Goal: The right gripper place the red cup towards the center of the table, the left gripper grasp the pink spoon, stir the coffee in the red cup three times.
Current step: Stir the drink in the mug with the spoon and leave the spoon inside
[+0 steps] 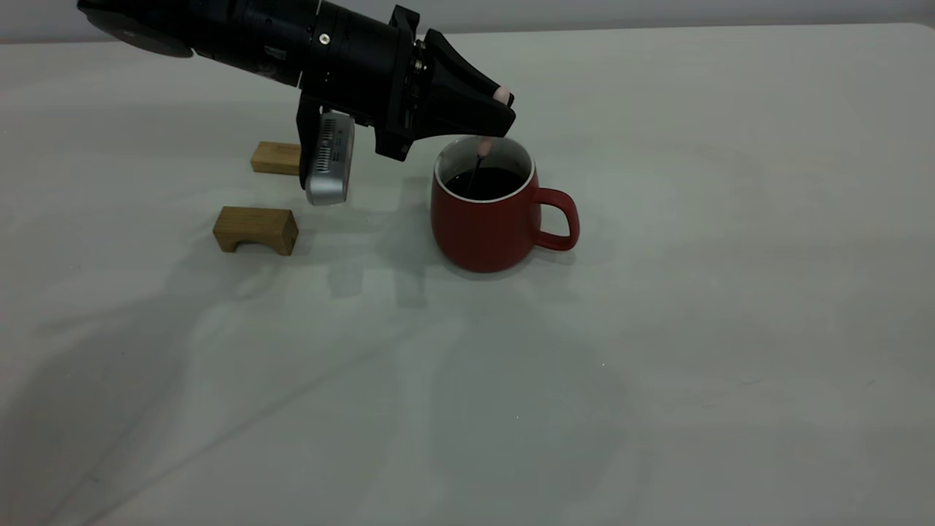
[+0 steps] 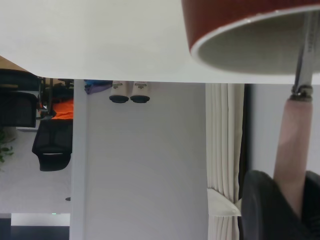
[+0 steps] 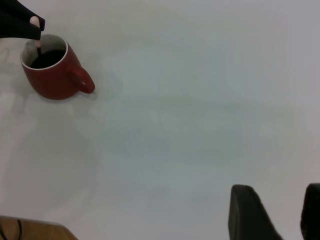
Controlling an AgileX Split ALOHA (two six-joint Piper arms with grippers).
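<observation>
The red cup (image 1: 491, 218) stands upright near the middle of the table (image 1: 657, 329), handle to the right, with dark coffee (image 1: 486, 183) inside. Directly above its rim hangs my left gripper (image 1: 502, 109), shut on the pink spoon (image 1: 482, 150); the handle hangs down and its metal neck dips into the coffee. In the left wrist view the pink spoon (image 2: 295, 145) runs from my fingers (image 2: 265, 205) to the cup rim (image 2: 250, 45). My right gripper (image 3: 277, 215) is open over bare table, far from the red cup (image 3: 52, 75), and does not show in the exterior view.
Two wooden blocks lie left of the cup: an arch-shaped one (image 1: 256, 229) nearer the front and a plain one (image 1: 276, 158) behind, under the left arm. Bare table stretches to the right and front of the cup.
</observation>
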